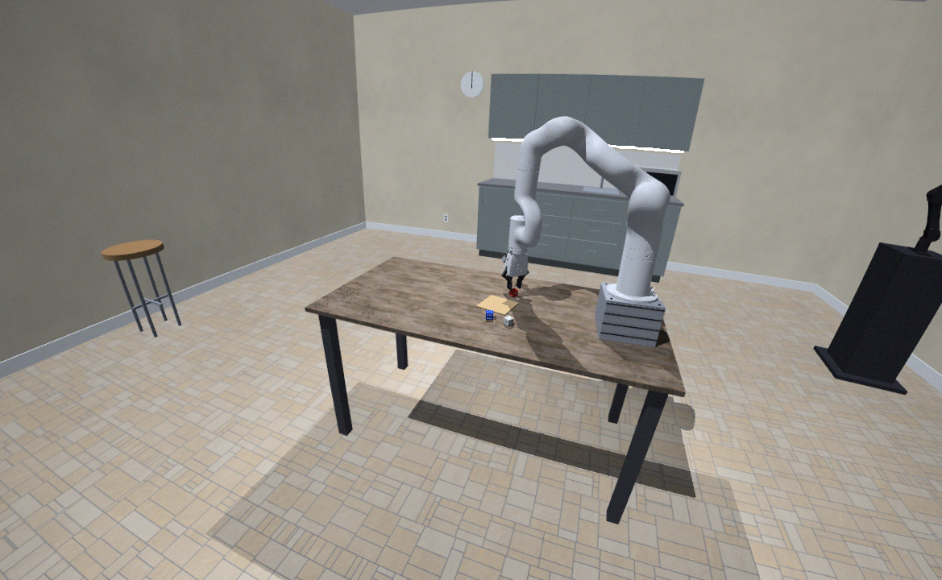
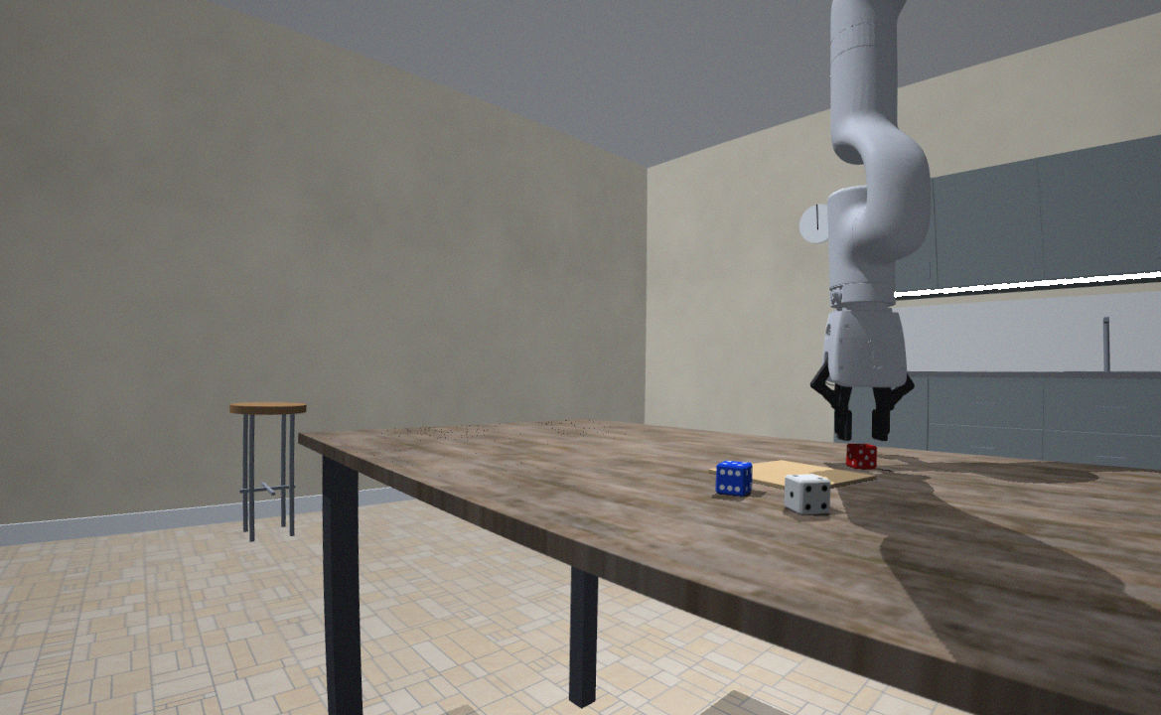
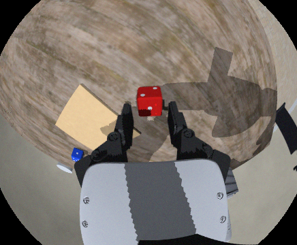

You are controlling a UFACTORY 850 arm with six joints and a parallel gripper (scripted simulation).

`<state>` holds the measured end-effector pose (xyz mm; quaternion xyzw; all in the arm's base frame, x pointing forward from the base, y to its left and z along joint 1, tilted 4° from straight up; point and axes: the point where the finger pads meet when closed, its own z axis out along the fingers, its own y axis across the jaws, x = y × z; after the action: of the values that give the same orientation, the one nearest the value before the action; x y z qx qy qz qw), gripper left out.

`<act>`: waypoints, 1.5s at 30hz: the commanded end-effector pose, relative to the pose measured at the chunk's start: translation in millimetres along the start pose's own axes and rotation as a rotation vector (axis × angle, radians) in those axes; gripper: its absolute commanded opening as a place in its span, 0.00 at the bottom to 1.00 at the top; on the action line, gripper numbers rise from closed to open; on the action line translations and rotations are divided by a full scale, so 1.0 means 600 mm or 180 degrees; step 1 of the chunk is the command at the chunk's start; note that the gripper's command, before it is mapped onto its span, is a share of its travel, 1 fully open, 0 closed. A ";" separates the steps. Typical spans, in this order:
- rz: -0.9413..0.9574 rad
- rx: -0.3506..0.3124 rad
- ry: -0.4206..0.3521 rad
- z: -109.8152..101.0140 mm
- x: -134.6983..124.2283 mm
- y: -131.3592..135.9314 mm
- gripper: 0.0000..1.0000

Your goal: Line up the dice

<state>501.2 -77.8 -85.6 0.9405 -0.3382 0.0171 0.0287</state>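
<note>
Fingers [image 1: 514,285] [image 2: 861,428]: apart, above red die [image 1: 513,292] [image 2: 860,457] [image 3: 150,101] | blue die [image 1: 489,315] [image 2: 732,478] [image 3: 77,154], white die [image 1: 508,321] [image 2: 806,494]: off mat [image 1: 497,304] [image 2: 789,472] [image 3: 87,117]

Three dice [image 1: 513,292] [image 2: 732,478] [image 3: 150,101] lie around the mat [image 1: 497,304] [image 2: 784,471] [image 3: 87,117], seemingly all off it.
</note>
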 end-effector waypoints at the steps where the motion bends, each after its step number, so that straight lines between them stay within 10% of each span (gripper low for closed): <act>1: 0.0000 0.0003 0.0004 -0.001 0.001 -0.001 0.47; 45: 0.0000 0.0003 0.0004 0.042 0.001 -0.001 0.47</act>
<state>501.7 -79.0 -104.3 0.9405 -0.3383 0.0125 0.0281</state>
